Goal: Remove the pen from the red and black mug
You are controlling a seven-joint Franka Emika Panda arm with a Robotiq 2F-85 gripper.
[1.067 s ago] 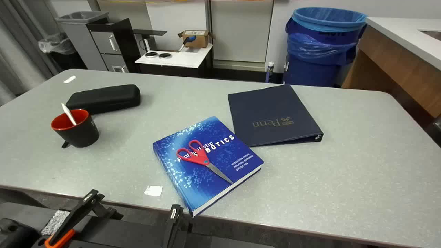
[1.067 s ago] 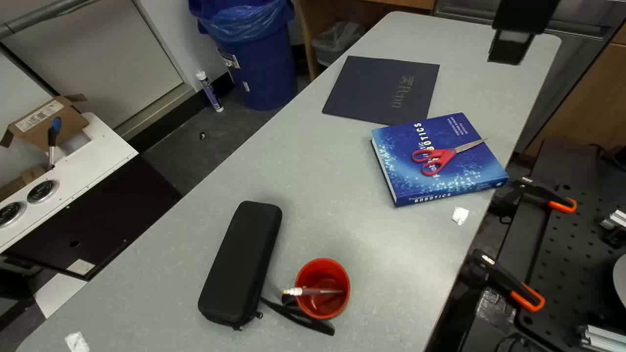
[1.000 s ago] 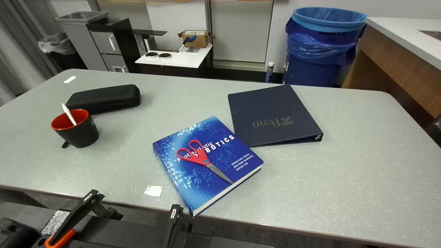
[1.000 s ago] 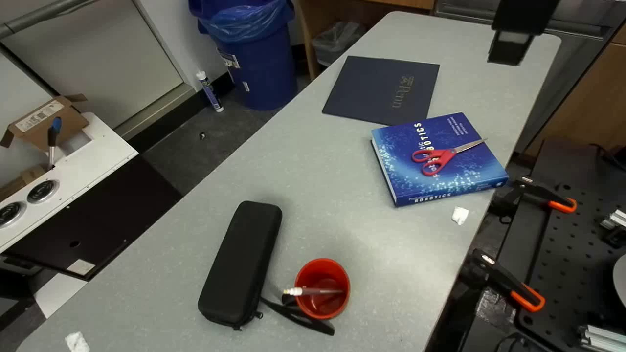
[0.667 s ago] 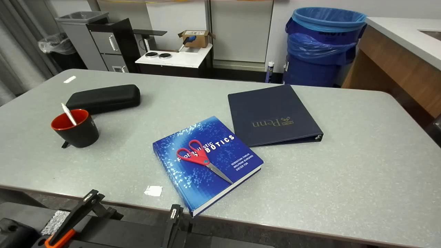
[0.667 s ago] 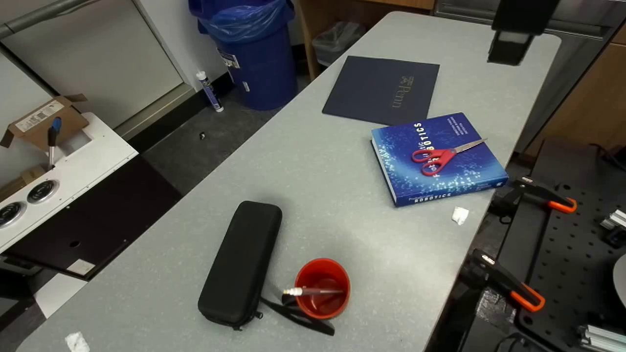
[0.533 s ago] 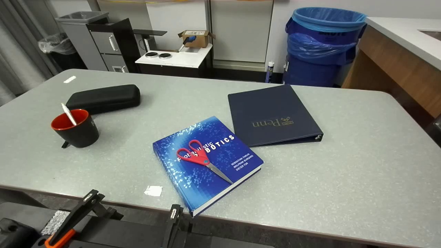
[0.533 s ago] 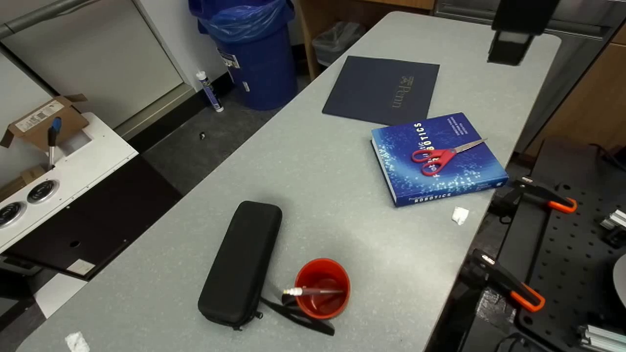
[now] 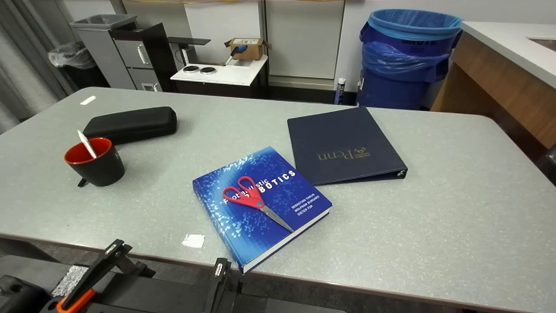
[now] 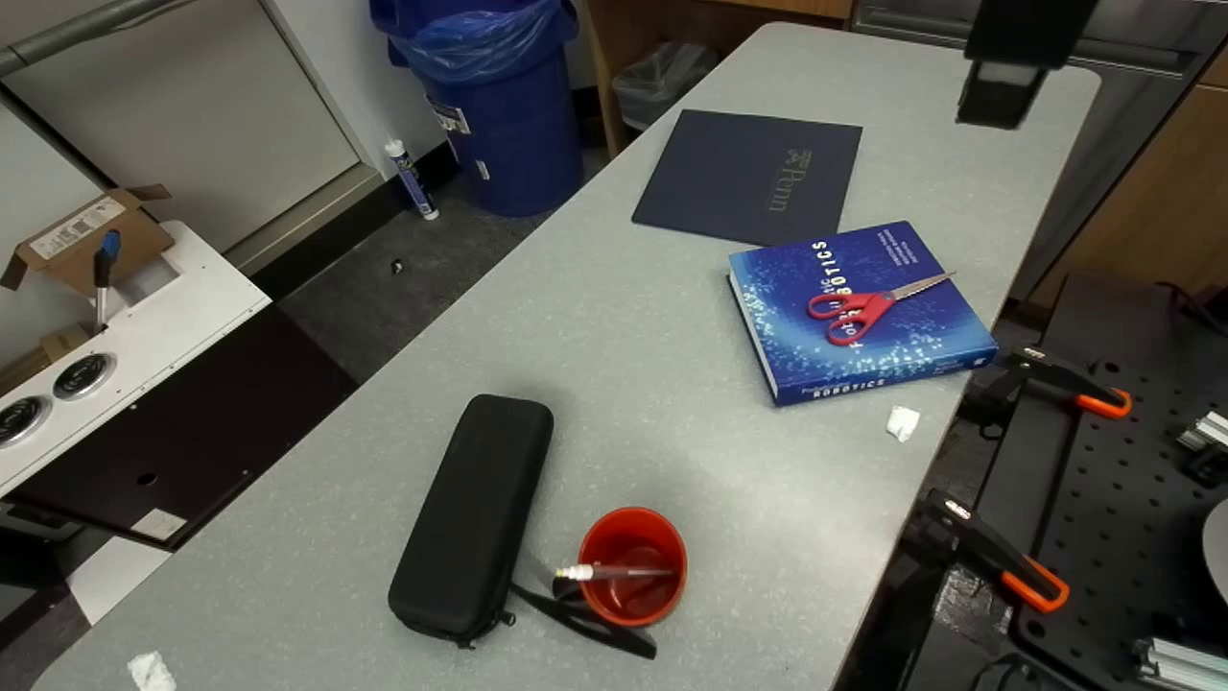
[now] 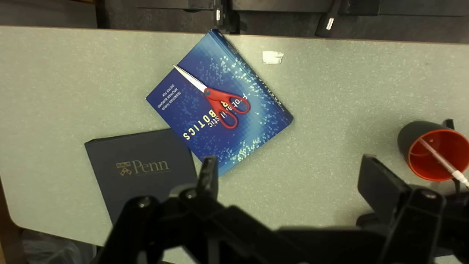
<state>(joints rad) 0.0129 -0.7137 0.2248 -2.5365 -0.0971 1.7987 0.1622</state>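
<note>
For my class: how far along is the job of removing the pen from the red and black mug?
Done: nothing visible; the pen leans in the red and black mug, one end sticking out.
In hand: nothing; the tool stands open, apart from the mug.
Left, it seems: reaching, gripping and lifting the pen out.

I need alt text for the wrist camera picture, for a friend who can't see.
At the picture's right edge, a whitish pen sticks out of a black mug with a red inside. A robot's open, empty gripper spans the bottom, above a grey table. Red scissors lie on a blue book beside a dark binder marked Penn.
</note>
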